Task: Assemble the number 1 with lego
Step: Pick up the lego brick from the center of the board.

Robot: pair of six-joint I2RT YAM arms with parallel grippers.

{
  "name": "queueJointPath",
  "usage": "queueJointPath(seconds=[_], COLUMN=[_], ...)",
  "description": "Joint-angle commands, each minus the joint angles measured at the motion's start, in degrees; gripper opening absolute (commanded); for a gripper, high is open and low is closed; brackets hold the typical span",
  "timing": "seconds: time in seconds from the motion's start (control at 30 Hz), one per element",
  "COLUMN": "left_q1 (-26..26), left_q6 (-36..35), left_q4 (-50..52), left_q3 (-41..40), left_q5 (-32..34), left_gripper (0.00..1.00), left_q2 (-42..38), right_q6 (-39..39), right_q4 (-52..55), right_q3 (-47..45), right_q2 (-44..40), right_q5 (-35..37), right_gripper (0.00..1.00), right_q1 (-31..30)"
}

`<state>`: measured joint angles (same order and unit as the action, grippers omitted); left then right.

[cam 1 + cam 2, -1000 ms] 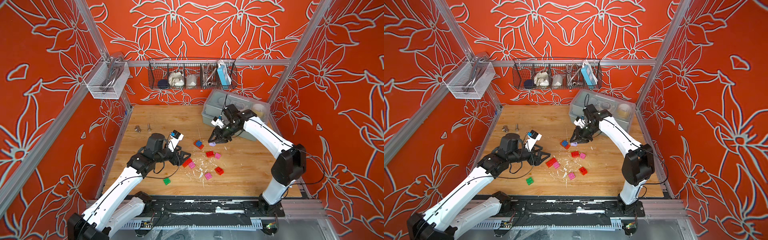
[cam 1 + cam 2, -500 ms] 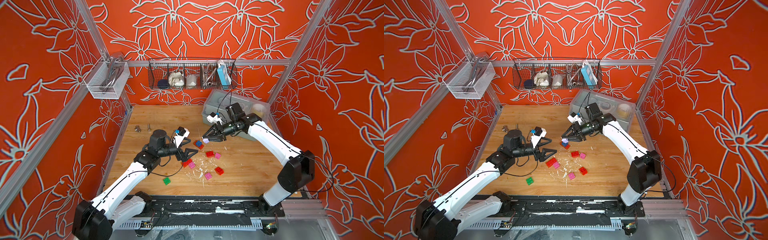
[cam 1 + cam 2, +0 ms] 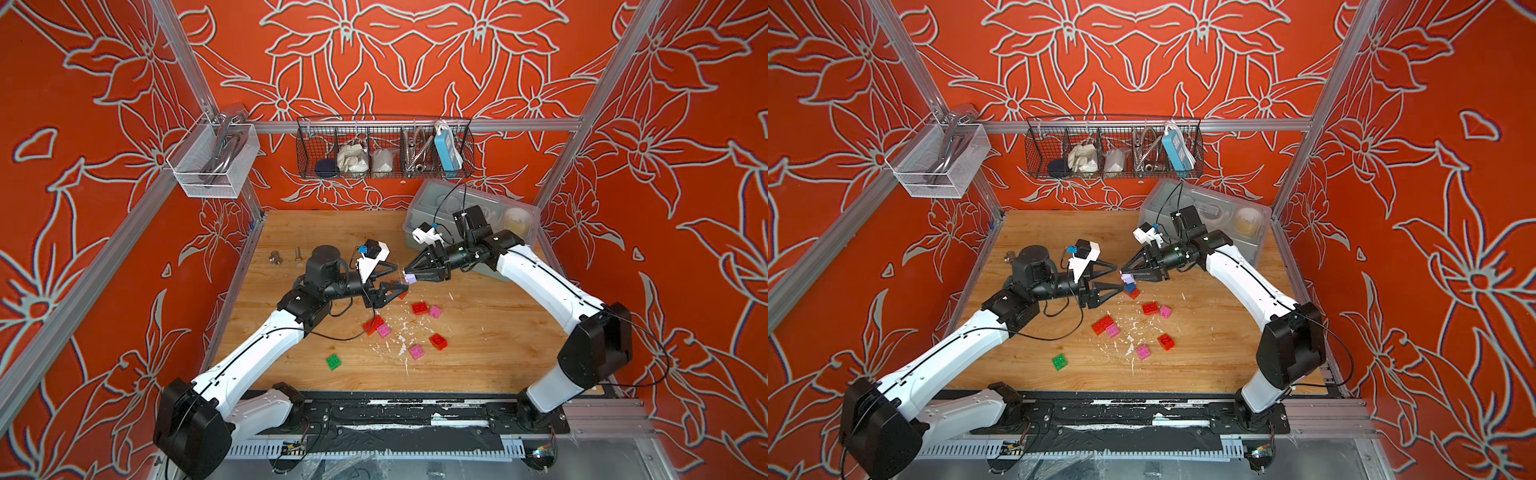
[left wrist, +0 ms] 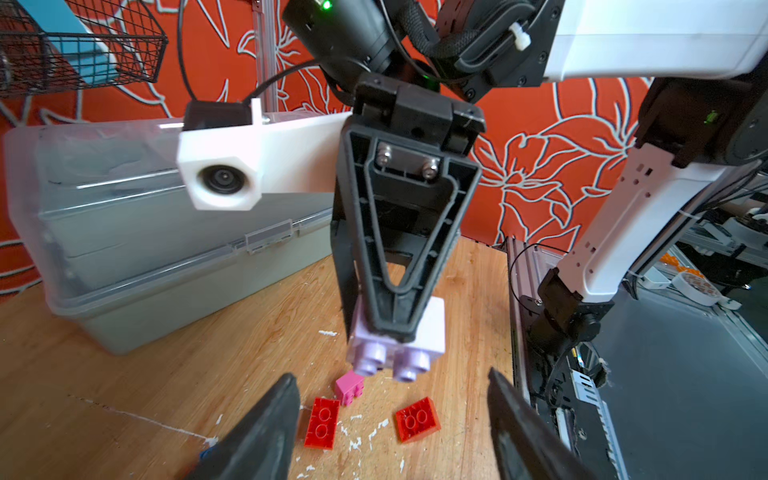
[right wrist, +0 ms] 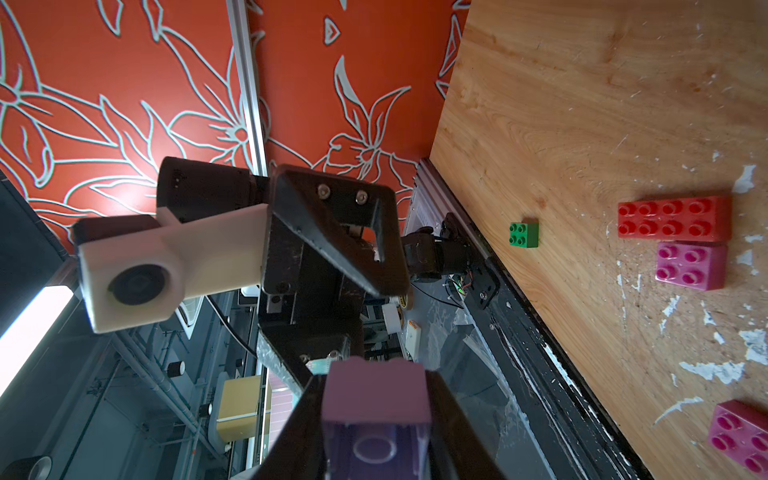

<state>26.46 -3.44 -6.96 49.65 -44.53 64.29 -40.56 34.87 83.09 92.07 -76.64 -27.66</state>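
My right gripper (image 3: 409, 277) is shut on a lilac lego brick (image 3: 410, 279) and holds it above the table, studs toward the left arm. My left gripper (image 3: 398, 277) faces it, open, its fingertips (image 4: 286, 390) wide on either side of the brick's studded end (image 4: 397, 340) without touching. In the right wrist view the lilac brick (image 5: 376, 399) sits between the dark fingers (image 5: 449, 415). Below lie a blue brick (image 3: 1130, 287) on a red one (image 3: 1133, 294). Red (image 3: 419, 308), pink (image 3: 435, 311) and green (image 3: 333, 361) bricks lie loose on the wood.
A long red brick (image 3: 373, 325) and a pink one (image 3: 383, 330) lie side by side near the left arm. A grey lidded box (image 3: 419, 208) stands at the back right. Bolts (image 3: 276, 257) lie at the back left. White flecks litter the table's middle.
The right gripper lifted the lilac brick off the table and swung it left. The left gripper rose and moved right to meet it, its jaws narrowing a little.
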Motion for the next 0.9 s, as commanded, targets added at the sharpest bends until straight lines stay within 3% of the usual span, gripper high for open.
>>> queueJointPath(seconds=[0.0, 0.53, 0.77, 0.87], left_q1=[0.7, 1.23, 1.36, 1.31], left_q6=[-1.07, -0.77, -2.67, -4.05], left_q4=[-0.48, -2.35, -0.72, 1.23], left_q3=[1.72, 4.92, 5.21, 5.09], left_q5=[-1.79, 1.49, 0.5, 1.18], left_gripper=[0.67, 0.62, 0.39, 0.32], left_q2=[0.53, 5.21, 5.18, 4.54], right_q6=[-1.82, -4.14, -6.44, -7.96], right_q4=[-3.27, -6.28, -9.2, -10.5], right_q3=[-0.54, -1.88, -1.83, -1.78], right_q2=[-1.09, -1.46, -1.27, -0.89], right_q5=[-2.14, -3.12, -3.51, -3.64], right_gripper=[0.22, 0.23, 0.23, 0.34], right_q1=[-0.02, -0.73, -0.71, -0.72])
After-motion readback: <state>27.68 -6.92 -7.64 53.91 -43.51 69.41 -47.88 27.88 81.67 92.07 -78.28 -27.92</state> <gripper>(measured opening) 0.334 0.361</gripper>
